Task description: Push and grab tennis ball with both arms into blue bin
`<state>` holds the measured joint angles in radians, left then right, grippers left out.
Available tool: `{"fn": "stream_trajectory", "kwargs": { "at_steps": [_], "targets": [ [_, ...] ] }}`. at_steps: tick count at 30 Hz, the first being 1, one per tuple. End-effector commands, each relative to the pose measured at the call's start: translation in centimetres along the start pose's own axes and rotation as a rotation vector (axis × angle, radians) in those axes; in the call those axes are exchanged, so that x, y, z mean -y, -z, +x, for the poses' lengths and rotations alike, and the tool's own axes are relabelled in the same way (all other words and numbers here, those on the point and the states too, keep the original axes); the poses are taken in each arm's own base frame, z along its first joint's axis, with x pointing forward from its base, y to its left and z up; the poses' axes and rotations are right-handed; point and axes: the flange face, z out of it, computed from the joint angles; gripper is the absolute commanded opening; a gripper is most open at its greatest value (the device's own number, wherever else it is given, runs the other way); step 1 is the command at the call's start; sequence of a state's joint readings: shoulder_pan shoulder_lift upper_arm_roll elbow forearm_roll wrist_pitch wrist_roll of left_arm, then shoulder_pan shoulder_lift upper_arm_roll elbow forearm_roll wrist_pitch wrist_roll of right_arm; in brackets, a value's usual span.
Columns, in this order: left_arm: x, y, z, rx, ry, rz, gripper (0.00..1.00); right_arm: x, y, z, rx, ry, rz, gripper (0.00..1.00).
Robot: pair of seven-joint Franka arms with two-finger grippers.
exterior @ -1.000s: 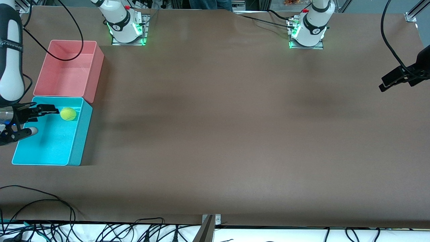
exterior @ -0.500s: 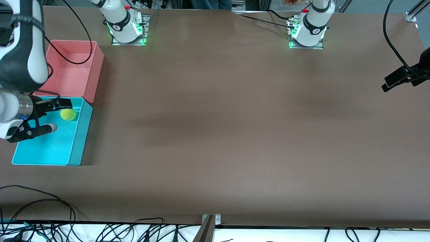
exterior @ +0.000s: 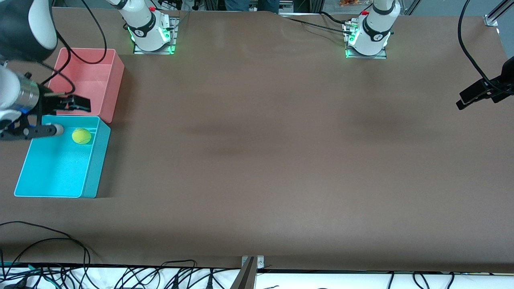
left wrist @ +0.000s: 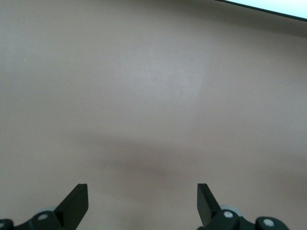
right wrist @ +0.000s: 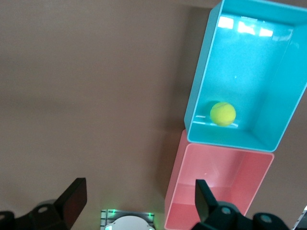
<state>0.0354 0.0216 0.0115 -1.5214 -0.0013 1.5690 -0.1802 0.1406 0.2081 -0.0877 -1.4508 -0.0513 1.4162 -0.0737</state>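
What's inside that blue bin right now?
The blue bin holds one tennis ball, lying on its floor in the corner nearest the pink bin. The rest of the floor shows bare; the right gripper's finger covers a sliver.

brown table (exterior: 281, 160) with black cables (exterior: 60, 273) along its edge.

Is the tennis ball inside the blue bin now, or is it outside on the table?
Inside. The tennis ball lies on the floor of the blue bin, near the wall beside the pink bin; no gripper touches it.

No legible text, labels or numbers anywhere
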Motion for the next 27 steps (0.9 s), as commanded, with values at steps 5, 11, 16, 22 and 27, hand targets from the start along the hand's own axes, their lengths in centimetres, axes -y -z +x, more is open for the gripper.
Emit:
{"fn": "stream_trajectory", "kwargs": {
  "at_steps": [5, 11, 16, 22, 27],
  "targets": [
    [0.2, 0.7, -0.2, -0.010, -0.013, -0.022, 1.00, -0.2, 0.5, -6.3, -0.123, -0.033, 0.010, 1.00],
    [0.2, 0.7, -0.2, -0.010, -0.013, -0.022, 1.00, -3.0, 1.5, -7.0, -0.146, -0.070, 0.128, 1.00],
    [0.4, 0.7, -0.1, -0.010, -0.010, -0.022, 1.00, -3.5, 3.2, -7.9, -0.131, -0.039, 0.099, 1.00],
    [0.5, 0.7, -0.1, -0.010, -0.006, -0.022, 1.00, -3.6, 3.1, -7.6, -0.124, -0.038, 0.052, 1.00],
    [0.4, 0.6, -0.1, -0.009, -0.008, -0.022, 1.00, -2.9, 3.1, -7.4, -0.122, -0.026, 0.025, 1.00]
  ]
}}
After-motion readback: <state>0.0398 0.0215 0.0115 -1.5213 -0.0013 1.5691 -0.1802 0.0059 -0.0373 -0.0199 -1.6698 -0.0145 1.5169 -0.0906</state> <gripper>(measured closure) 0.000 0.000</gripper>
